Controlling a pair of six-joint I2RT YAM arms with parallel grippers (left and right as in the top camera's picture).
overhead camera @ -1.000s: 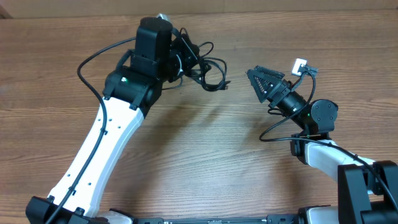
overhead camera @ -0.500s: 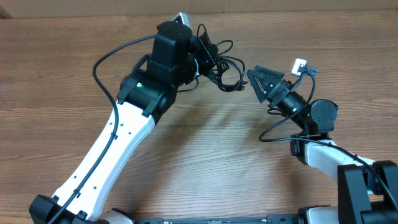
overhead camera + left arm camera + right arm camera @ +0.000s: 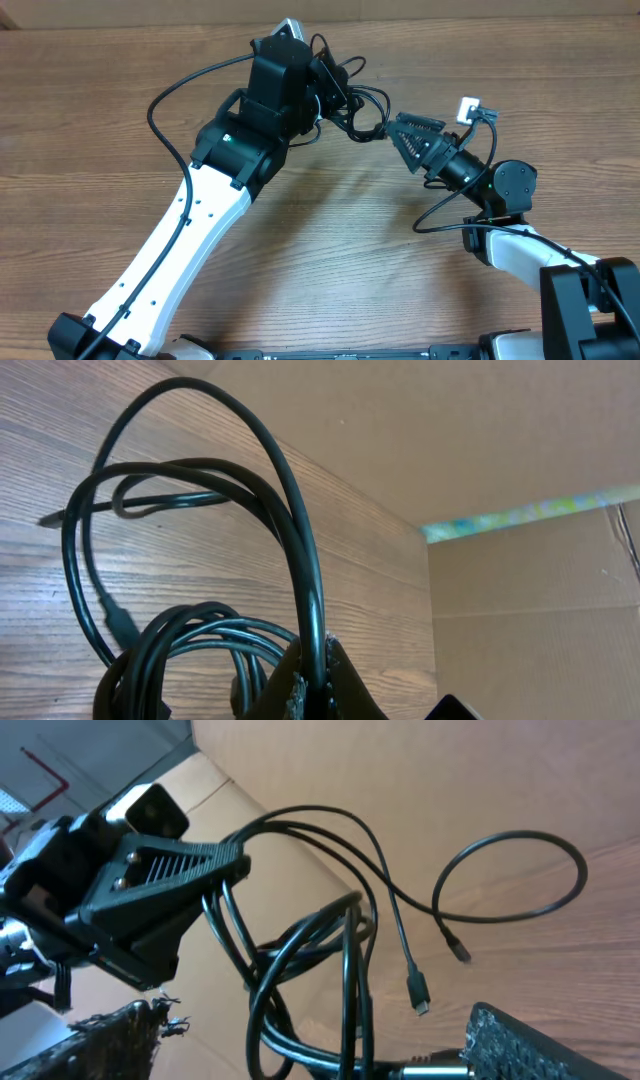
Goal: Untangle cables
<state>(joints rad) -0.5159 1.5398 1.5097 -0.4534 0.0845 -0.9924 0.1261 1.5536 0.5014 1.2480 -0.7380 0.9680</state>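
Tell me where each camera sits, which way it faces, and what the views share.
Overhead: above the table, looking down on left arm, right arm and the cables between them.
Left wrist: on the left arm, looking along its shut jaws, which clamp the cables, toward a cardboard wall; only jaw tips show.
Right wrist: on the right arm, facing the left jaws and cables; its own open jaws show at the bottom corners.
Shared: all three show the cables; overhead and right wrist both show the left arm holding them.

No text, label, brand, number or sign can be read in any of the three views.
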